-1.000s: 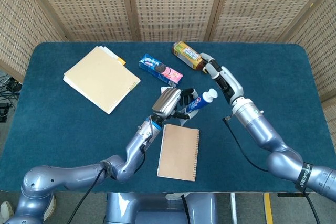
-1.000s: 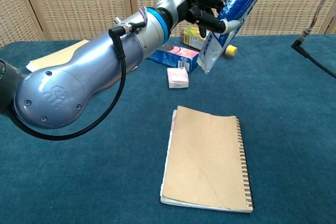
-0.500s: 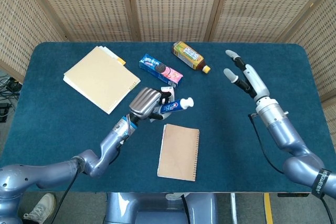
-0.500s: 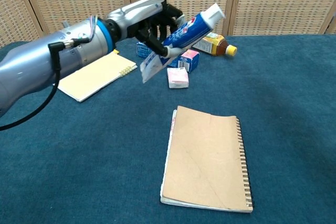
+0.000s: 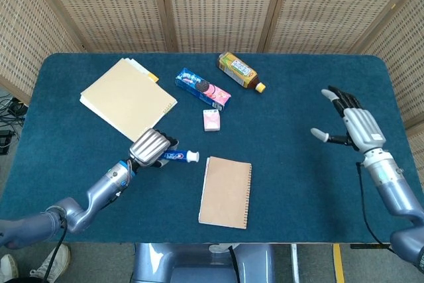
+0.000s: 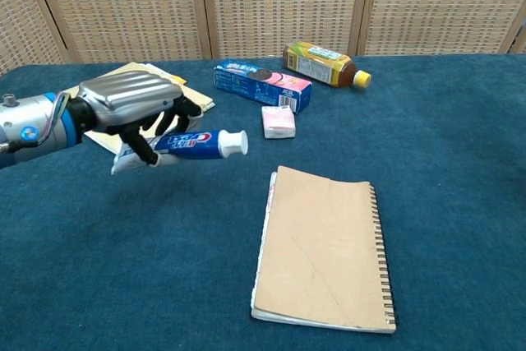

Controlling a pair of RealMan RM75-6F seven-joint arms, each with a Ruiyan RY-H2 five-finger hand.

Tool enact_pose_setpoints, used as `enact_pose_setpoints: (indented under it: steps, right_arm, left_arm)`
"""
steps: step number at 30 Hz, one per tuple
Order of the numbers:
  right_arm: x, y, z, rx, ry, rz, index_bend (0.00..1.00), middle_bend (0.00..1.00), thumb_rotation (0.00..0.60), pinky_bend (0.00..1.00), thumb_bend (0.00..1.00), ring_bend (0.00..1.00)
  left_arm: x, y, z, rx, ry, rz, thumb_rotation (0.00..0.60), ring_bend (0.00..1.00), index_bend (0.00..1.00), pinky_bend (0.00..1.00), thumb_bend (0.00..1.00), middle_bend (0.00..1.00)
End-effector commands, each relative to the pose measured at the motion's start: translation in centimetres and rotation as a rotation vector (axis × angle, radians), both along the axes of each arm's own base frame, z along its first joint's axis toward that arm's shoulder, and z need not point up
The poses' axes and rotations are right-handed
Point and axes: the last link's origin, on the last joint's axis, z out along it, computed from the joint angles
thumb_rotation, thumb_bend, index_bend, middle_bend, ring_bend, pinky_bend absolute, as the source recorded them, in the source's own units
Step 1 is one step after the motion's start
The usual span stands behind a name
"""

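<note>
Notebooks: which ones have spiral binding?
The brown notebook lying near the table's front edge, wire coil along its right side. The cream one at back left has a small coil too.

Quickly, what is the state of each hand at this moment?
Left hand: holding the toothpaste tube, cap pointing toward the notebook side.
Right hand: open, fingers apart, holding nothing.

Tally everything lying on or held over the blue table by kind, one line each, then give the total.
Toothpaste tube, held in the left hand: 1
Spiral notebooks: 2
Cookie box: 1
Drink bottle: 1
Small pink packet: 1
Total: 6
</note>
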Motion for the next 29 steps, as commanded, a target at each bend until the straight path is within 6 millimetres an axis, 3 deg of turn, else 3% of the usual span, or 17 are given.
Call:
enact_pose_setpoints:
  steps: [1, 2, 3, 4, 6, 7, 8, 10, 12, 15, 21, 22, 24, 29]
  right_arm:
    - [-4.2, 3.4, -0.6, -0.031, 0.180, 0.023, 0.00, 0.00, 0.004, 0.00, 0.00, 0.00]
    - [-4.4, 3.6, -0.6, -0.036, 0.188, 0.027, 0.00, 0.00, 0.008, 0.00, 0.00, 0.00]
    - [-4.9, 4.1, -0.7, -0.045, 0.212, 0.032, 0.00, 0.00, 0.013, 0.00, 0.00, 0.00]
    - [-5.1, 4.4, -0.7, -0.049, 0.222, 0.034, 0.00, 0.00, 0.015, 0.00, 0.00, 0.00]
    - [-5.8, 5.4, -0.8, -0.065, 0.249, 0.033, 0.00, 0.00, 0.026, 0.00, 0.00, 0.00]
    - [-6.1, 5.8, -0.8, -0.073, 0.254, 0.029, 0.00, 0.00, 0.053, 0.00, 0.00, 0.00]
    - [-6.2, 6.0, -0.8, -0.079, 0.258, 0.028, 0.00, 0.00, 0.085, 0.00, 0.00, 0.00]
    - [-6.5, 6.6, -0.7, -0.101, 0.270, 0.022, 0.00, 0.00, 0.246, 0.00, 0.00, 0.00]
    - [-6.8, 7.2, -0.5, -0.128, 0.290, 0.012, 0.00, 0.00, 0.409, 0.00, 0.00, 0.00]
    - [-7.3, 8.2, -0.3, -0.169, 0.333, -0.003, 0.00, 0.00, 0.580, 0.00, 0.00, 0.00]
    - [-8.1, 10.3, 0.2, -0.217, 0.373, -0.029, 0.00, 0.00, 0.600, 0.00, 0.00, 0.00]
    - [-8.3, 10.7, 0.3, -0.227, 0.381, -0.034, 0.00, 0.00, 0.600, 0.00, 0.00, 0.00]
    - [-8.9, 12.4, 0.8, -0.262, 0.380, -0.056, 0.00, 0.00, 0.600, 0.00, 0.00, 0.00]
    - [-9.0, 13.6, 1.0, -0.283, 0.375, -0.055, 0.00, 0.00, 0.600, 0.00, 0.00, 0.00]
  left_arm:
    - [-1.1, -0.4, -0.1, -0.003, 0.021, 0.016, 0.600, 0.54, 0.66, 0.53, 0.51, 0.54]
    - [-1.2, -0.4, -0.1, -0.006, 0.021, 0.020, 0.600, 0.50, 0.60, 0.50, 0.48, 0.49]
    - [-1.6, -0.6, -0.2, -0.016, 0.021, 0.041, 0.600, 0.42, 0.48, 0.45, 0.42, 0.38]
    - [-1.9, -0.7, -0.2, -0.021, 0.022, 0.056, 0.600, 0.31, 0.31, 0.38, 0.32, 0.24]
    - [-2.7, -1.1, -0.2, -0.027, 0.013, 0.120, 0.600, 0.13, 0.08, 0.25, 0.13, 0.06]
    - [-2.9, -1.3, -0.1, -0.025, -0.008, 0.143, 0.600, 0.05, 0.01, 0.17, 0.05, 0.01]
    - [-2.9, -1.5, 0.1, -0.021, -0.030, 0.158, 0.600, 0.02, 0.00, 0.12, 0.02, 0.00]
    - [-2.9, -1.9, 0.9, -0.002, -0.102, 0.189, 0.600, 0.00, 0.00, 0.03, 0.00, 0.00]
    - [-3.2, -2.3, 2.0, 0.028, -0.171, 0.211, 0.600, 0.00, 0.00, 0.00, 0.00, 0.00]
    - [-3.9, -3.0, 4.3, 0.101, -0.244, 0.233, 0.600, 0.00, 0.00, 0.00, 0.00, 0.00]
    - [-6.7, -5.3, 10.5, 0.308, -0.313, 0.309, 0.600, 0.00, 0.00, 0.00, 0.00, 0.00]
    - [-7.4, -6.1, 11.7, 0.343, -0.313, 0.326, 0.600, 0.00, 0.00, 0.00, 0.00, 0.00]
    - [-10.8, -10.4, 16.1, 0.478, -0.248, 0.424, 0.600, 0.00, 0.00, 0.00, 0.00, 0.00]
    - [-12.5, -14.1, 18.5, 0.531, -0.173, 0.485, 0.600, 0.00, 0.00, 0.00, 0.00, 0.00]
